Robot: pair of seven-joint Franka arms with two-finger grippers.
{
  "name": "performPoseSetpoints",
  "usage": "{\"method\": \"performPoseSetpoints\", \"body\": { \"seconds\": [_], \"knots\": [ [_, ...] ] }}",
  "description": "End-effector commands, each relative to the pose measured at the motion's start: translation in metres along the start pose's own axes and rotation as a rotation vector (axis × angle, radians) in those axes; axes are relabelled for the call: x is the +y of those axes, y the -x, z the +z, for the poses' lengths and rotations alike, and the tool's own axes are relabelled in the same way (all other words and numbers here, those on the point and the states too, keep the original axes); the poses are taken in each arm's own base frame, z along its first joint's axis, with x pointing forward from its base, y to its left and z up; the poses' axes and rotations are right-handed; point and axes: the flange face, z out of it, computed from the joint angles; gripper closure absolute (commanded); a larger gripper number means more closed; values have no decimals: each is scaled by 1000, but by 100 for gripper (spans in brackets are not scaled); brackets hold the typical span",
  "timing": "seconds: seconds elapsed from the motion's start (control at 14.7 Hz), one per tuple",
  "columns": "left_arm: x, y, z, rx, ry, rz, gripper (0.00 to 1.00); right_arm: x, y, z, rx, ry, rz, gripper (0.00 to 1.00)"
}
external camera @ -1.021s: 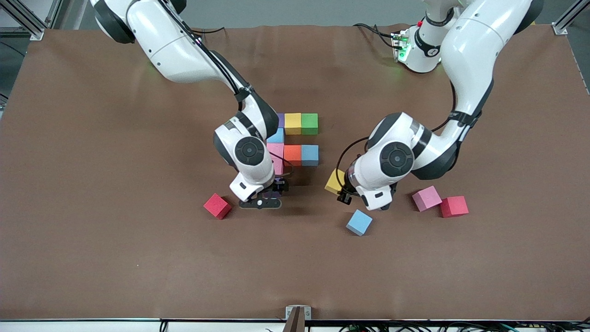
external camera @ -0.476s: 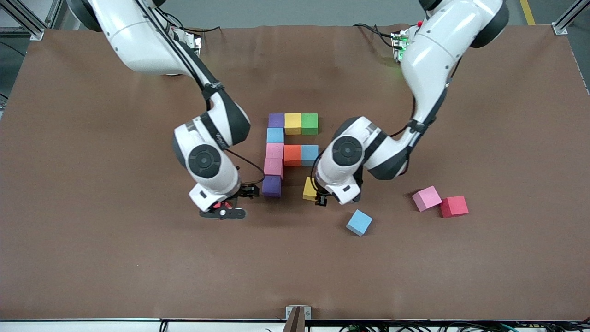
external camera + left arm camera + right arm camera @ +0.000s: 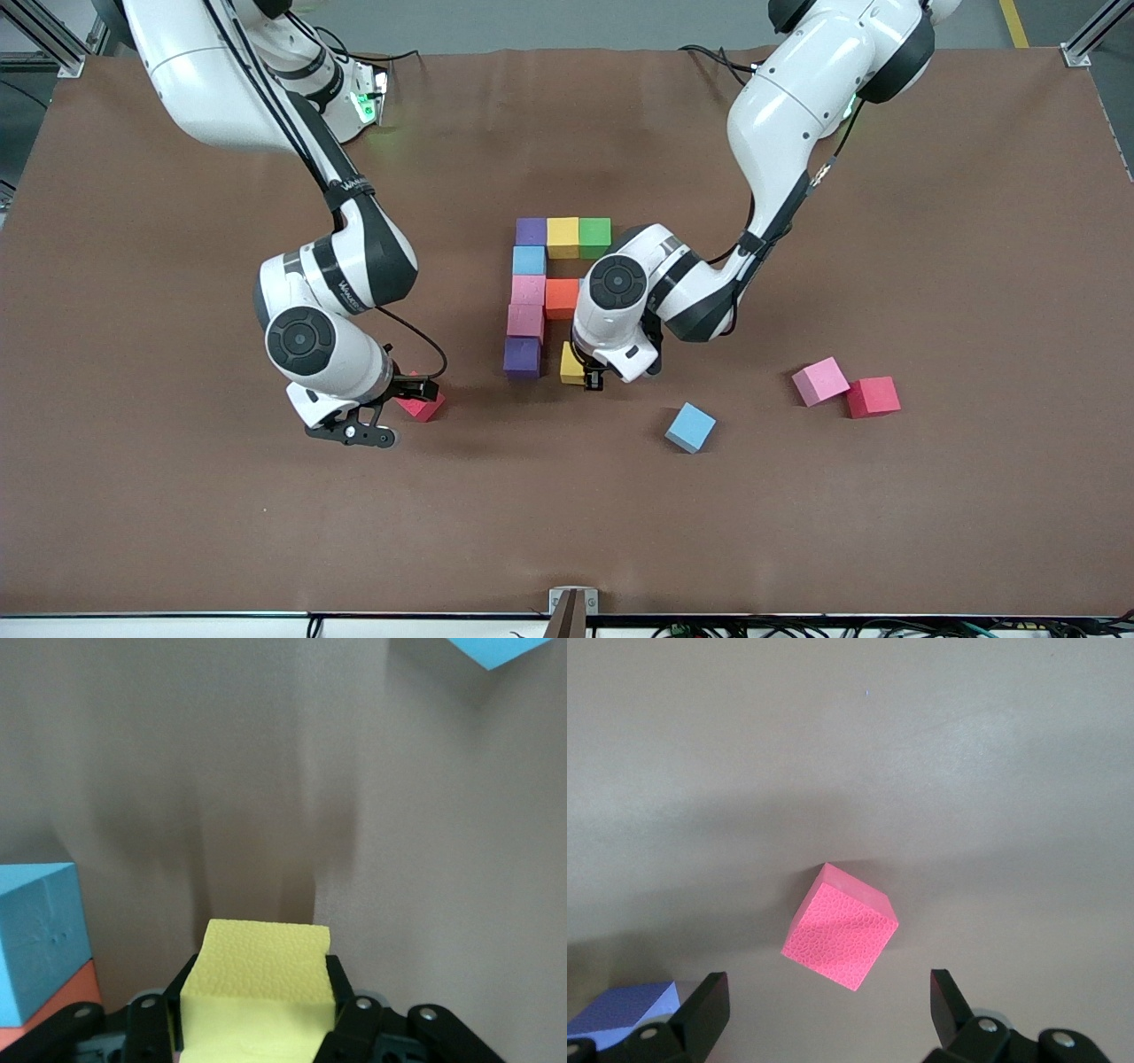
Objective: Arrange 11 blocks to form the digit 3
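Several blocks form a figure mid-table: purple [image 3: 531, 231], yellow [image 3: 563, 237] and green [image 3: 594, 236] in a row. A column of light blue [image 3: 529, 260], pink [image 3: 529, 290], pink [image 3: 525, 321] and purple [image 3: 522, 357] runs toward the camera. Orange [image 3: 562, 298] sits beside the upper pink. My left gripper [image 3: 588, 376] [image 3: 257, 992] is shut on a second yellow block [image 3: 571, 364] [image 3: 261, 979], low over the table beside the near purple block. My right gripper [image 3: 390, 412] [image 3: 824, 1014] is open high over a red cube [image 3: 420, 406] [image 3: 840, 937].
A loose light blue block [image 3: 690, 427] lies nearer the camera. A pink block [image 3: 820, 381] touches a second red cube [image 3: 873, 396] toward the left arm's end. The left wrist view shows a light blue block [image 3: 35, 939] beside orange [image 3: 53, 1010].
The left gripper has carried the yellow block toward the near purple block. The right gripper has drawn away from that purple block to the red cube at its own end.
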Motion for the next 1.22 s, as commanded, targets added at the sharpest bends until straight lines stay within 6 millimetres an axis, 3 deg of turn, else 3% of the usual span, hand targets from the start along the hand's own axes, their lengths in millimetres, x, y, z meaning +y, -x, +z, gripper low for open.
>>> {"method": "performPoseSetpoints", "body": {
  "seconds": [0.0,0.41,1.16],
  "knots": [
    [0,15,10,3,31,-3,68,1,9,-6,-6,-1,-8,0],
    [1,21,13,-26,52,-98,68,2,9,-5,-5,1,-7,0],
    [-8,28,28,-31,38,-92,67,-2,10,-3,5,12,-18,0]
  ]
}}
